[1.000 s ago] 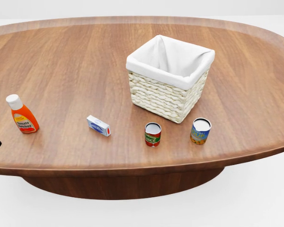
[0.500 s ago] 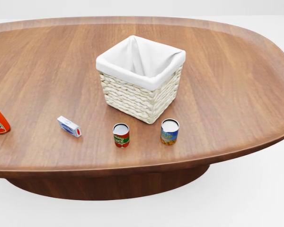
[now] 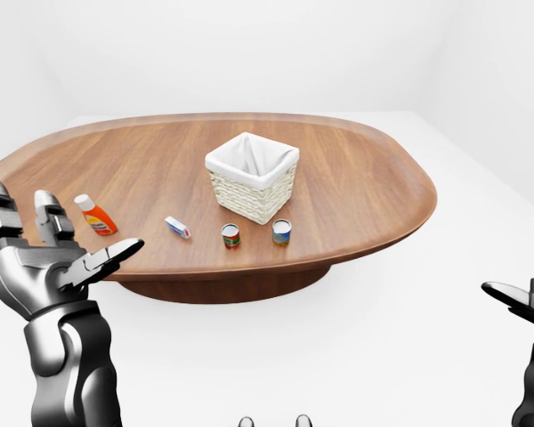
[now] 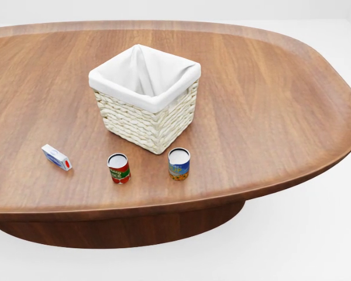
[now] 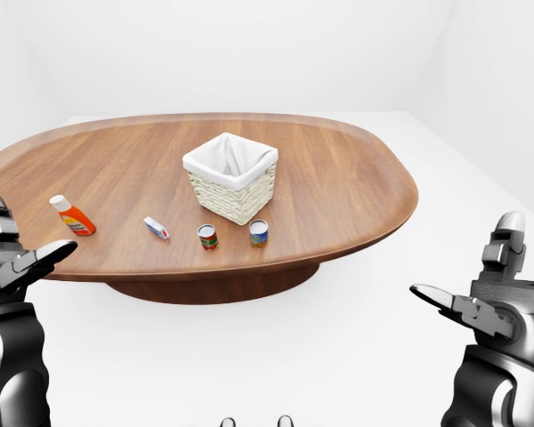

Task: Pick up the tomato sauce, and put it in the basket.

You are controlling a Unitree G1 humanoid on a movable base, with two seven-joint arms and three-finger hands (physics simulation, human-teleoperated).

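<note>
The tomato sauce can (image 4: 119,168), red with a green label, stands upright on the wooden table (image 4: 269,105), just below and left of the basket in the head view. The wicker basket (image 4: 144,96) with a white cloth liner stands open near the table's middle. My left hand (image 3: 71,258) is open and empty, raised at the left of the left-eye view, well short of the table's things. My right hand (image 5: 481,298) is open and empty at the lower right of the right-eye view, off the table.
A blue and yellow can (image 4: 179,163) stands right of the sauce can. A small white and blue box (image 4: 56,157) lies to its left. An orange ketchup bottle (image 3: 96,214) stands further left. The table's near edge curves along the bottom.
The whole head view has shifted left, so the camera has moved right. The ketchup bottle has slid out of the head view at the left. Nothing on the table has moved.
</note>
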